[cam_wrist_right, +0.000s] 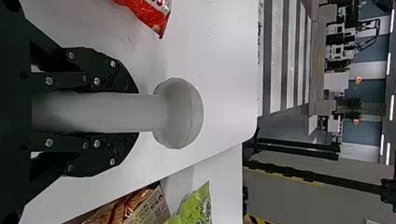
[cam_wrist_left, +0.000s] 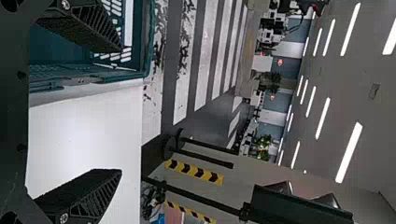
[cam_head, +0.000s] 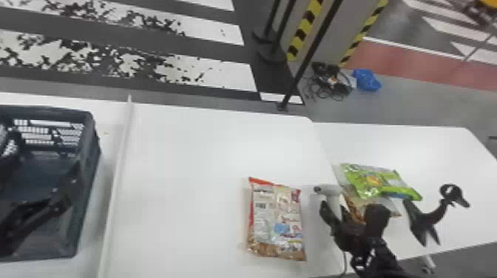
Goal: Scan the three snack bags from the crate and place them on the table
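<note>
Holding scanner (cam_wrist_right: 180, 113): right gripper (cam_wrist_right: 136, 113), clamped round it, presumably to scan.
Red bag (cam_head: 275, 221): flat, lower centre, likely next.
Green bag (cam_head: 381, 183), brown bag (cam_wrist_right: 147, 207): right, overlapping, probably scanned.
Left gripper (cam_wrist_left: 121, 111): open, lower left, at crate (cam_head: 88, 166).

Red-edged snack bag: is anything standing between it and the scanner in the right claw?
Nothing visible stands between them: the snack bag lies to the left of the scanner that the right claw holds, with white table between the two.
</note>
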